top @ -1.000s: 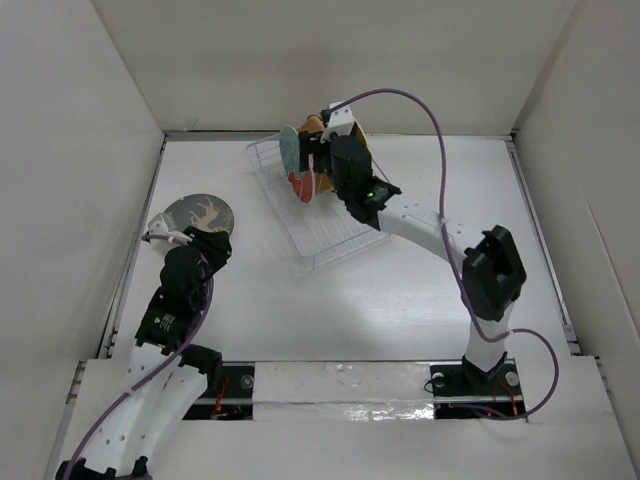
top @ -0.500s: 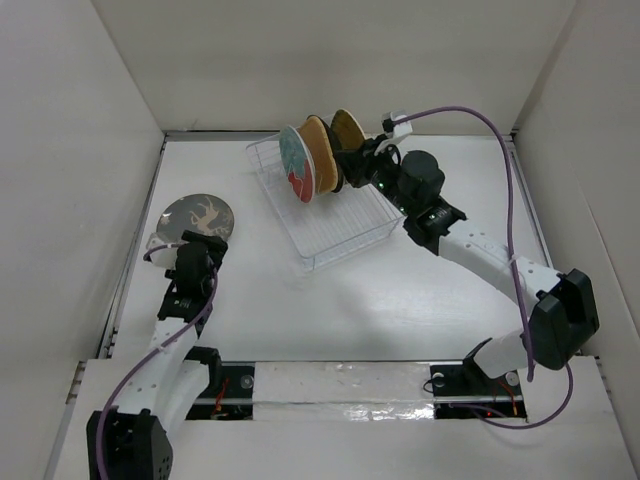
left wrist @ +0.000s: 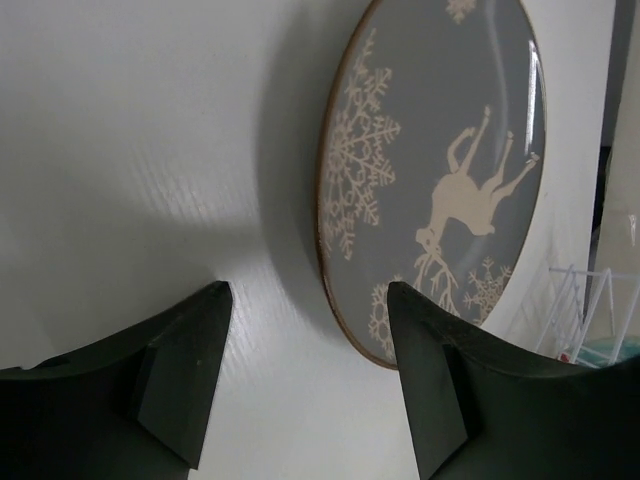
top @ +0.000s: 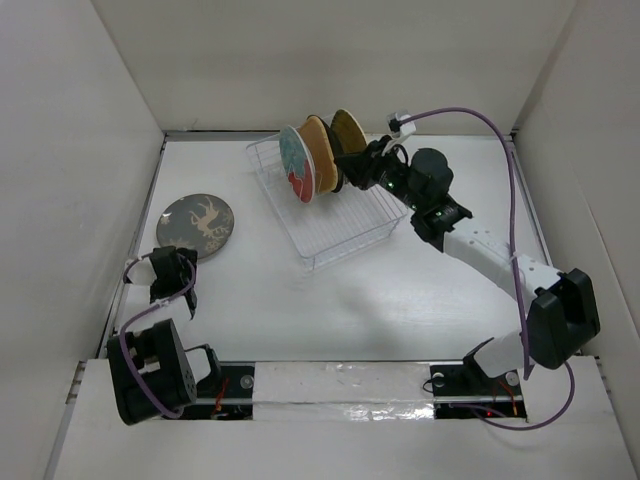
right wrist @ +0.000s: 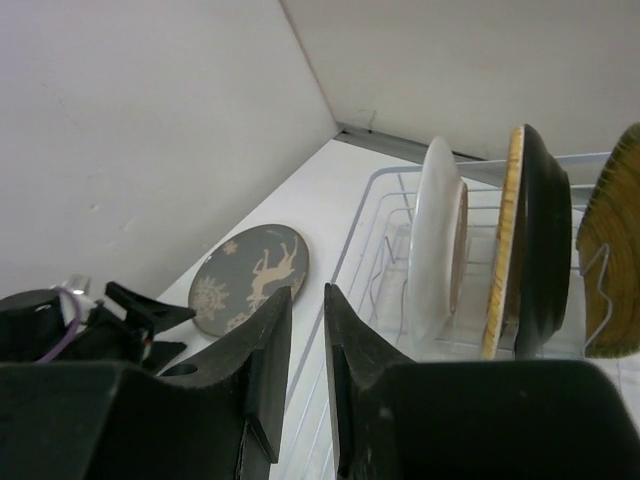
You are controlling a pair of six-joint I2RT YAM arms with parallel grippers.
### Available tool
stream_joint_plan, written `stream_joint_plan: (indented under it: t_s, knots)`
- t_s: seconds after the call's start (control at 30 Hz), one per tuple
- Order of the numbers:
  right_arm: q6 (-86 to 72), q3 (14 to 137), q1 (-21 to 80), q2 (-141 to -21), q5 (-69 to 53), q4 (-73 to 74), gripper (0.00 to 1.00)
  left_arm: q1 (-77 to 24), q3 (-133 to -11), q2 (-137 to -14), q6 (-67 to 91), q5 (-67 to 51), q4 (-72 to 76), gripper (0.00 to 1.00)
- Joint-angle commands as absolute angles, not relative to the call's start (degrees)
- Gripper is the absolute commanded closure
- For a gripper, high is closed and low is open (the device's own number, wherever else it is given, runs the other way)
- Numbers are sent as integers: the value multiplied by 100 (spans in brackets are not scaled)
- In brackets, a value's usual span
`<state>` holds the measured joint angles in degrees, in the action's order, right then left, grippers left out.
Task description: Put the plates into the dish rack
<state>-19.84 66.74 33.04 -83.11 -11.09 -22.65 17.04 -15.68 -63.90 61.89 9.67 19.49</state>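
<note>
The clear dish rack [top: 345, 225] stands at the back centre. Upright in it are a red-and-teal plate [top: 295, 165], a tan plate [top: 319, 150], a dark-rimmed plate [right wrist: 547, 230] and a tan woven plate [top: 348, 128]. My right gripper [top: 347, 166] hovers just right of them, its jaws [right wrist: 306, 290] a narrow gap apart with nothing between. The grey plate with the antlered animal [top: 196, 221] lies flat on the table at the left. My left gripper [top: 173, 258] sits just near of it, open and empty [left wrist: 305, 375], with the grey plate [left wrist: 440, 170] ahead.
White walls enclose the table on three sides; the left wall [top: 80, 150] runs close to the grey plate. The right arm's purple cable [top: 480, 115] arcs over the back right. Bare rack tines [top: 330, 235] stand near of the plates.
The right gripper has pulled back from over the racked plates to their right side and narrowed its jaws. The left arm has folded back toward its base, and its gripper has opened.
</note>
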Motion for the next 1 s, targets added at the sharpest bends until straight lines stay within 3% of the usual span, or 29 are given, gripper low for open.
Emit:
stream_joint_plan:
  t_s: [0.0, 0.23, 0.37, 0.47, 0.5, 0.57, 0.6, 0.97]
  knots:
    - [-2144, 6654, 3111, -8271, -1589, -2715, 75, 1872, -1380, -6837, 6293, 353, 3100, 40]
    - [-2364, 6609, 2936, -8402, -1907, -2891, 74, 1872, -1556, -7846, 6380, -307, 3855, 43]
    - [-2583, 6504, 2813, -8394, -2039, -3128, 72, 1950, -1556, -8455, 6618, -562, 4272, 52]
    - [-2759, 6434, 2751, -8411, -2162, -3260, 72, 1951, -1362, -8341, 6645, -483, 4614, 66]
    - [-2777, 6425, 2751, -8420, -2180, -3261, 72, 1951, -1388, -8341, 6610, -466, 4545, 77]
    - [-2812, 6434, 2698, -8429, -2223, -3270, 72, 1951, -1345, -8341, 6635, -448, 4605, 88]
    - [-2821, 6434, 2698, -8420, -2285, -3278, 72, 1951, -1310, -8341, 6671, -440, 4649, 100]
    - [-3014, 6267, 2698, -8060, -2724, -3471, 72, 1951, -422, -7648, 6794, -457, 6275, 100]
